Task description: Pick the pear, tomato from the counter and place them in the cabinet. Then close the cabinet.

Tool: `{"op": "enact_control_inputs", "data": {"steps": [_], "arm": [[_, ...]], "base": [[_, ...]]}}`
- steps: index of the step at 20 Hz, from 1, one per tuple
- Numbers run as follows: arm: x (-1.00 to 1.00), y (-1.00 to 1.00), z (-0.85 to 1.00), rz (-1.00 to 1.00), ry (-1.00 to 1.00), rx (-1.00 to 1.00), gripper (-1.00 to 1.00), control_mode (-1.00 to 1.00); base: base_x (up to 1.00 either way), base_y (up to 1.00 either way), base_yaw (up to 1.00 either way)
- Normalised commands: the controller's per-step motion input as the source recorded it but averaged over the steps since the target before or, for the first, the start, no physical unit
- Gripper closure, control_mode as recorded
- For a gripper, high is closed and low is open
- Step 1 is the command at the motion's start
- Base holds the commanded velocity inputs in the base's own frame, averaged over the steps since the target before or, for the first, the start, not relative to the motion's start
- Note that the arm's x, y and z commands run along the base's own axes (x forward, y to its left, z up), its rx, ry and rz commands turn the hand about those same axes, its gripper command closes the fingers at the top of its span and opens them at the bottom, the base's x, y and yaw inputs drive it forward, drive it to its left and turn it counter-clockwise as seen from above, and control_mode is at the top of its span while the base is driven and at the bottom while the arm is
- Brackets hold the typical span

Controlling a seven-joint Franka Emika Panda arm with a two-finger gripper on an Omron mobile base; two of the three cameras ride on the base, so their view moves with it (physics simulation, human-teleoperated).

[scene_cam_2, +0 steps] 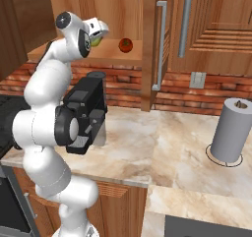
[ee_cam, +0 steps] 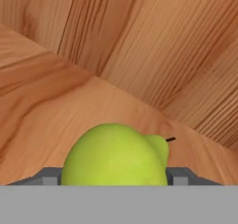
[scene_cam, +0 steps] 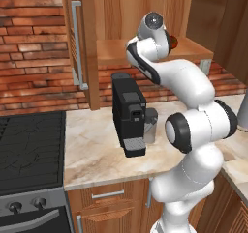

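The gripper (ee_cam: pixel 114 179) is clamped on the pear (ee_cam: pixel 114 155), which sits between its jaws up inside the open cabinet (scene_cam_2: pixel 170 29), just above the wooden shelf (ee_cam: pixel 51 107). To do this step well, I'd lower the pear until it rests on the shelf before letting go, since a roundish fruit could roll toward the edge if dropped. It should also land apart from the tomato (scene_cam_2: pixel 125 44), which already lies on that shelf near the right side. After that, only the two doors remain to be swung shut. Below, the bench (scene_cam_2: pixel 162 142) carries a black coffee machine (scene_cam: pixel 128 111) and, well to the right, a paper towel roll (scene_cam_2: pixel 230 132). A brick wall (scene_cam: pixel 31 48) runs behind, with the stove (scene_cam: pixel 29 150) at the left.
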Motion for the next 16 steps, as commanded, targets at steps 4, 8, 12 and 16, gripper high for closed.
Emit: {"op": "enact_control_inputs", "data": {"steps": [4,8,12,16], "arm": [[-0.03,0.01,-0.35,0.00,-0.06,0.00,-1.00,-1.00],[-0.12,-0.02,-0.02,-0.04,-0.11,0.00,-1.00,-1.00],[-0.44,-0.04,0.26,-0.03,-0.11,0.00,-1.00,-1.00],[-1.00,-0.08,0.23,-0.07,0.00,0.09,-1.00,-1.00]], "base": [[0.00,0.00,0.00],[0.00,0.00,0.00],[0.00,0.00,0.00],[0.00,0.00,0.00]]}}
